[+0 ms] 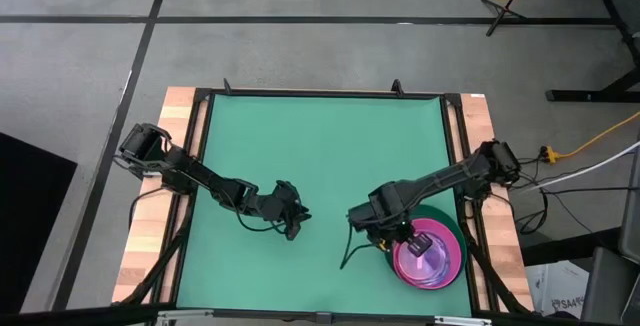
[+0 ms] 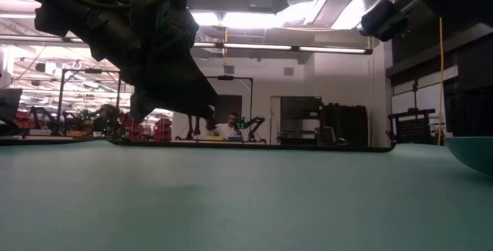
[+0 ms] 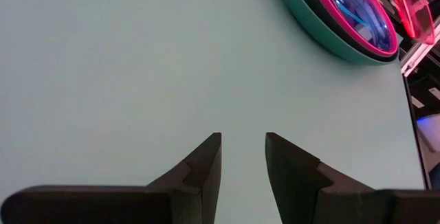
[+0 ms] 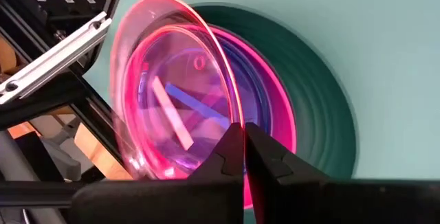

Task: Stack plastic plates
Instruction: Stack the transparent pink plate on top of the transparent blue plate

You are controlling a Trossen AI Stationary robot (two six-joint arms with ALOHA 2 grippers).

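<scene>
The right gripper (image 4: 244, 138) pinches the rim of a translucent pink plate (image 4: 172, 86), tilted over the stack of plates (image 1: 432, 253) at the table's (image 1: 320, 146) five o'clock corner. The left gripper (image 3: 243, 157), fingers parted, hovers empty near the table's centre.

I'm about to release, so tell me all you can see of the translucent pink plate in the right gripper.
The translucent pink plate is small, round, glossy clear-pink plastic with a raised rim. The right gripper pinches its rim with shut fingers, holding it tilted above the stack at the table's near right corner. Whether it touches the plates beneath is unclear.
</scene>
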